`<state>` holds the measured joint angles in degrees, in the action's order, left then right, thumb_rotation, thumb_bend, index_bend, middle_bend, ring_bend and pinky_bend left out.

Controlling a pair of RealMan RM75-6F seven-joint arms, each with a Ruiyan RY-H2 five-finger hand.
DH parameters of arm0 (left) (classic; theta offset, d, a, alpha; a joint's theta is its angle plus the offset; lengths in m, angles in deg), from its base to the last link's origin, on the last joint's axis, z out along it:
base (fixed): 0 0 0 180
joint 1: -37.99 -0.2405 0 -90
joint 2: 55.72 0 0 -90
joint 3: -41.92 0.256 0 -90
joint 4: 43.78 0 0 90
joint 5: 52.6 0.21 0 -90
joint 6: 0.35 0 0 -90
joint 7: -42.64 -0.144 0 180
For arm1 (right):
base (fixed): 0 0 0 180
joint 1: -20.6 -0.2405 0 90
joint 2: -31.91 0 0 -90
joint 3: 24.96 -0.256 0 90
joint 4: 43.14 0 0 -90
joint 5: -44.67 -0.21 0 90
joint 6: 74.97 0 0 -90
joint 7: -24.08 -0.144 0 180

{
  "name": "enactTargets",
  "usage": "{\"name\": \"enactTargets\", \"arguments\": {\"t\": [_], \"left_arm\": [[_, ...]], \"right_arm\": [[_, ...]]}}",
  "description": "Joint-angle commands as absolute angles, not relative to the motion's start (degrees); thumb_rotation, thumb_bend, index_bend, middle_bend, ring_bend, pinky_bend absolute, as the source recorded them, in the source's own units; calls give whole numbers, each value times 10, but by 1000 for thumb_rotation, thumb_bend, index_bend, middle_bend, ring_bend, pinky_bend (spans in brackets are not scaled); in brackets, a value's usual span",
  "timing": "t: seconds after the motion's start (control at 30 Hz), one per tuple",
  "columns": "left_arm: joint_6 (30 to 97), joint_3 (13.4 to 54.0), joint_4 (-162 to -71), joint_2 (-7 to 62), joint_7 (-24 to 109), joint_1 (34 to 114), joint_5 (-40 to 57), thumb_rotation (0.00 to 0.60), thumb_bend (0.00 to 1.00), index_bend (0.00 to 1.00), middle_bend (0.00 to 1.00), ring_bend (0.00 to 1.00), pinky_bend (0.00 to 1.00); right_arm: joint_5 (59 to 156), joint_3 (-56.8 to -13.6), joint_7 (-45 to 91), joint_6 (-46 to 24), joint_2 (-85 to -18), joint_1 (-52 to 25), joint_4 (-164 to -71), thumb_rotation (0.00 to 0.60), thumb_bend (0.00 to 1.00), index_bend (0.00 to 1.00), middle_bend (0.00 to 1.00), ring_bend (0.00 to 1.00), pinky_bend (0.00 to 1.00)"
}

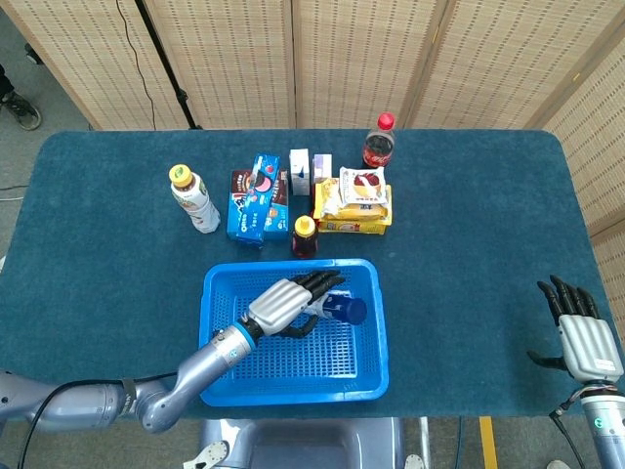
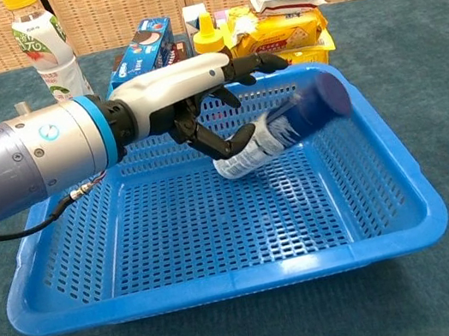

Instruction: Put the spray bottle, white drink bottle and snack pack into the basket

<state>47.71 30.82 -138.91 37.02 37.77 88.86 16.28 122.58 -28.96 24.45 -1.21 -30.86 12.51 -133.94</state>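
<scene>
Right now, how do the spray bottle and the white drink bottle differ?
The spray bottle has a blue cap; the drink bottle has a yellow one. The spray bottle lies tilted over the basket by the left robot hand; the drink bottle stands upright on the table, outside the basket, untouched. Both have pale, labelled bodies.

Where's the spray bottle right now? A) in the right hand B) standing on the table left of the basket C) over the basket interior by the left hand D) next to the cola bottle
C: the spray bottle is tilted over the basket interior, at the left hand's opening fingers.
</scene>
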Motion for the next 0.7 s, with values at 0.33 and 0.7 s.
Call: {"name": "enactTargets", "arguments": {"t": [0.33, 0.7], "left_arm": [[619, 327, -1459, 253, 553, 802, 323, 592, 423, 0, 0, 0, 0], [813, 326, -1373, 163, 794, 683, 349, 503, 273, 0, 0, 0, 0]], "right_arm": [[1227, -287, 252, -12, -309, 125, -1344, 600, 0, 0, 0, 0, 0], [1232, -280, 271, -23, -318, 119, -1347, 600, 0, 0, 0, 0, 0]]}}
